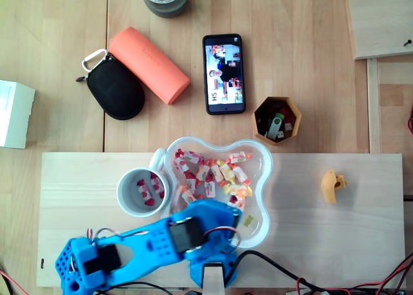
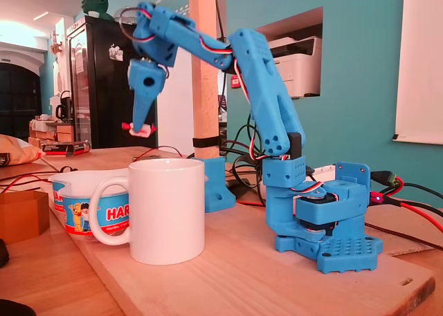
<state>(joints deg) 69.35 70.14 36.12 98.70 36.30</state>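
Note:
My blue arm reaches over a clear flower-shaped bowl (image 1: 263, 161) holding several red, white and yellow wrapped candies (image 1: 213, 172). In the fixed view my gripper (image 2: 140, 128) points down at a slant, shut on a red-and-white wrapped candy (image 2: 139, 129), and hangs above the bowl (image 2: 75, 204), behind and left of the white mug (image 2: 168, 209). In the overhead view the gripper body (image 1: 210, 219) covers the bowl's near-left part, and its fingertips are hidden under it. The white mug (image 1: 127, 201) stands just left of the bowl with a few candies inside.
Bowl and mug stand on a pale wooden board (image 1: 335, 233), along with a small yellow piece (image 1: 332, 185). Beyond the board lie a phone (image 1: 224, 73), an orange case (image 1: 149, 64), a black pouch (image 1: 115, 91), a hexagonal wooden cup (image 1: 276, 119) and a white box (image 1: 14, 113).

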